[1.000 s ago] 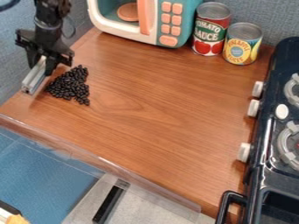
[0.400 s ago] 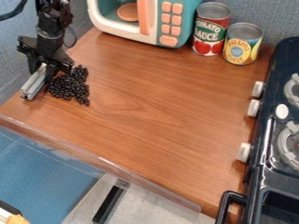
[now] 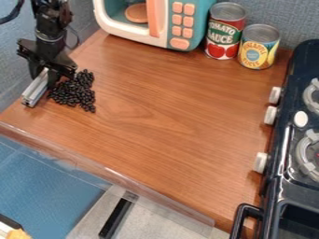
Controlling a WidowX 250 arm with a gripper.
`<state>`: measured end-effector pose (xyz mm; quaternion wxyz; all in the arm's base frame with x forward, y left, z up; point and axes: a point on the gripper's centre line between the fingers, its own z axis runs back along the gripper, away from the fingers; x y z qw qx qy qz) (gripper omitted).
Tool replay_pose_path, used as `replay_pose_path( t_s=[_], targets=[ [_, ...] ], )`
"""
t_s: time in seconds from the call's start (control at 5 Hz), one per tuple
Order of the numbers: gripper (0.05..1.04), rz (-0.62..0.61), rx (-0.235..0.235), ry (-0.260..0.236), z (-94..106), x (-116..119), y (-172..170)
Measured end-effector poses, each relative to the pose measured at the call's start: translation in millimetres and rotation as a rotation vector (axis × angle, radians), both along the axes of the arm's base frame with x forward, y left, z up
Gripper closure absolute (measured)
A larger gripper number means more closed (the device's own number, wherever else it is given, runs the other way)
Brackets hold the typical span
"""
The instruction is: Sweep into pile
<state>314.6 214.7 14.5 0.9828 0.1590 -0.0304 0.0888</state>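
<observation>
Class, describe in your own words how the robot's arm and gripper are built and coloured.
The arm is black, with chunky, jointed segments and a thin, paler ring partway down. A thin dark cable loops beside it. The gripper is also black: a wide, angular body with two dark fingers.

Robot arm (image 3: 50, 21), upper left of frame: black nearly all over, fairly slim, built of stacked chunky segments. Upper part knobbly, uneven outline, small brownish glints on the dark surface. Below that, a rounded black section with a thin paler ring (image 3: 48, 37) around it, slight sheen. Lower body flares out wide into the black gripper (image 3: 45, 76); angular bracket (image 3: 26, 45) juts to the left side, stepped edges, blocky. Fingers (image 3: 54, 78) black too. Thin dark cable (image 3: 77, 37) loops out on the right side. Thicker black cable (image 3: 14, 15) curves at the far upper-left corner. Screws too small to tell.
</observation>
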Motion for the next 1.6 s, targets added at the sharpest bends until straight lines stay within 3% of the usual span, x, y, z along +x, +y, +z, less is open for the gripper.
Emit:
replay_pose_path(
  t_s=[0.4, 1.0, 1.6],
  targets=[
    [0.703, -0.017, -0.057, 0.007, 1.5, -7.6, -25.4],
    [0.703, -0.052, -0.072, 0.0, -1.2, -4.0, -52.7],
    [0.703, -0.135, -0.101, -0.006, -1.2, -1.7, -108.7]
  ],
)
